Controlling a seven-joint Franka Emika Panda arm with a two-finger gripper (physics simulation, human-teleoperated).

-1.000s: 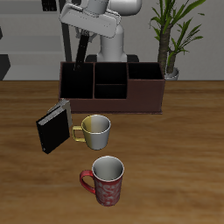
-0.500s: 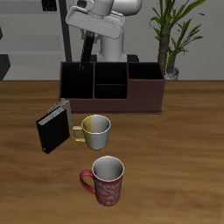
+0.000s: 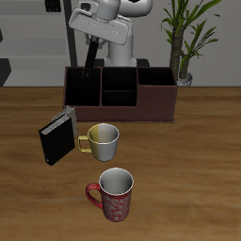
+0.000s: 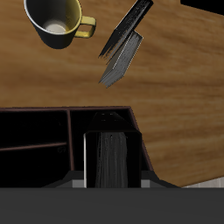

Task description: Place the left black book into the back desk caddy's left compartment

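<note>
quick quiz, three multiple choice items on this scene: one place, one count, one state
1. Where is the held book?
A. flat on the table
B. at the caddy's end bay
C. inside a mug

2. How many mugs are on the table?
A. one
B. two
C. three

3. The gripper is
A. open
B. shut on the held book
C. out of view

Answers:
1. B, the book hangs there off the table.
2. B, a white mug and a red mug.
3. B, its fingers clamp the book's top.

Pincer fingertips in the wrist view, its grip shut on the held black book.
</note>
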